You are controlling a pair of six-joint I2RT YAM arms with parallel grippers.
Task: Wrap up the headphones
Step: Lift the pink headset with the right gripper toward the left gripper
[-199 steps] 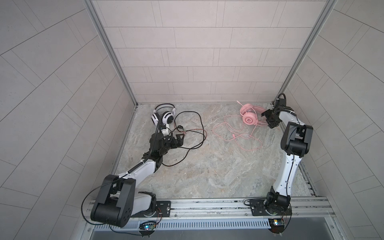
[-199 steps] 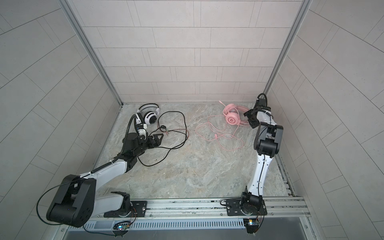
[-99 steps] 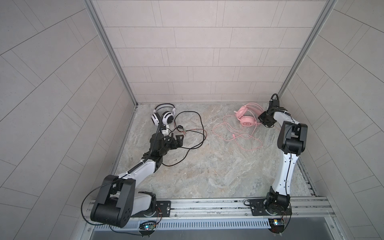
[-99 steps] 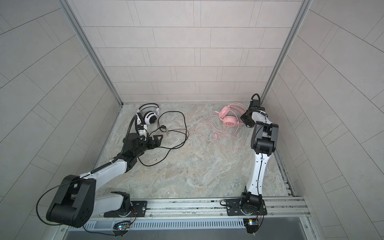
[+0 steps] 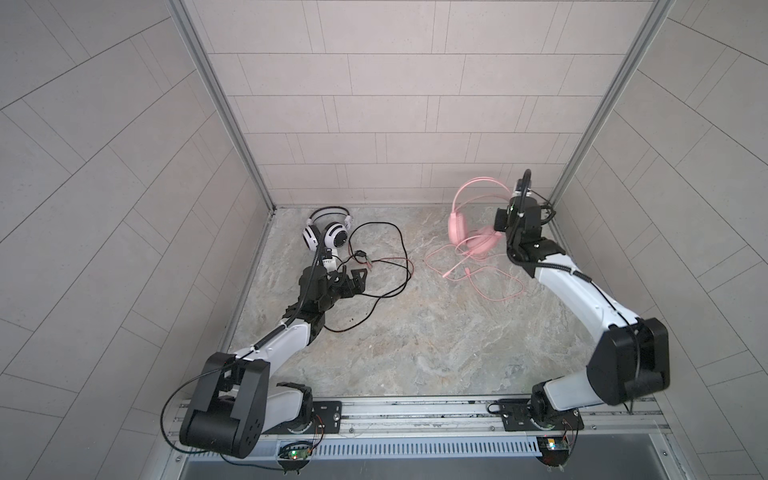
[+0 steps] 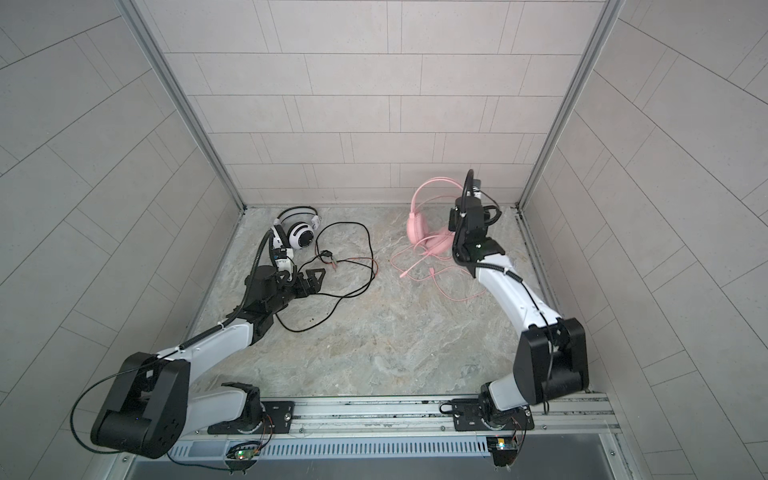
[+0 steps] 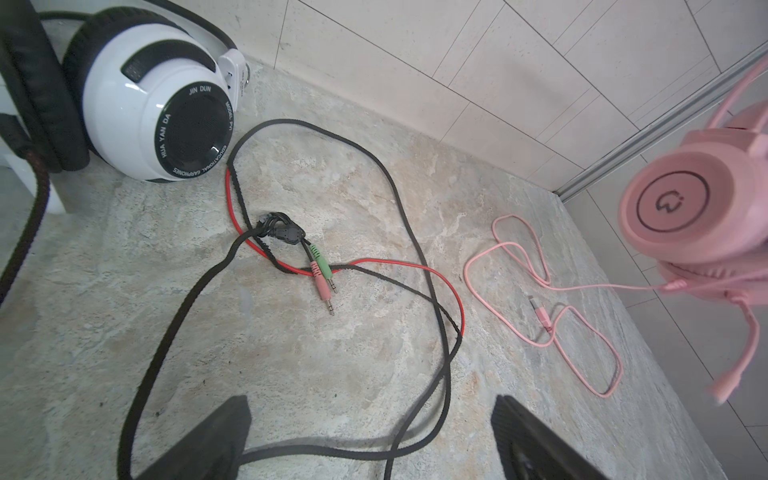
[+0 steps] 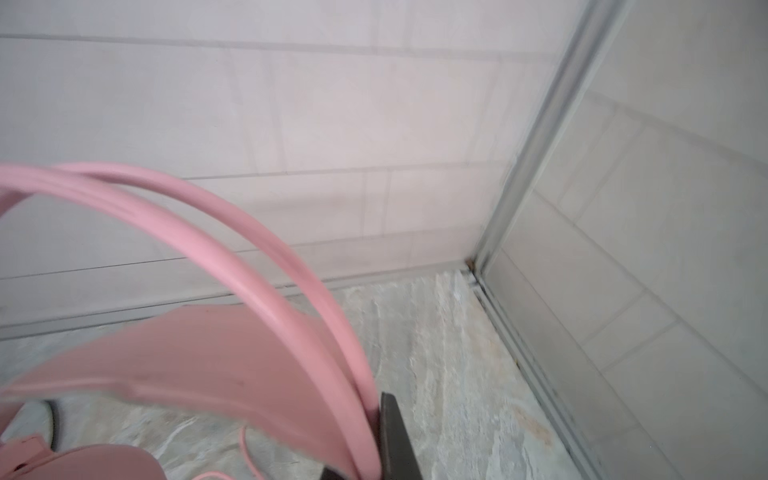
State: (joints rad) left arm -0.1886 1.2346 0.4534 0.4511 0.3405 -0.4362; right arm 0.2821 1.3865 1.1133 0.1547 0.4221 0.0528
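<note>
Zero wrapping done: your right fingers clamp the pink headset, left fingers gape wide over the black cable.

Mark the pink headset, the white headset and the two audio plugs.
pink headset (image 7: 665,208): left wrist view, on the round outer face of an ear cup.
white headset (image 7: 120,124): left wrist view, on the white shell of an ear cup.
audio plugs (image 7: 319,280): left wrist view, on the pink plug's body.

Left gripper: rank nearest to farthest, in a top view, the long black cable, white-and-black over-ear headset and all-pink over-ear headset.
1. Long black cable, right at the left gripper.
2. White-and-black headset, back left corner.
3. Pink headset, far right side.
</note>
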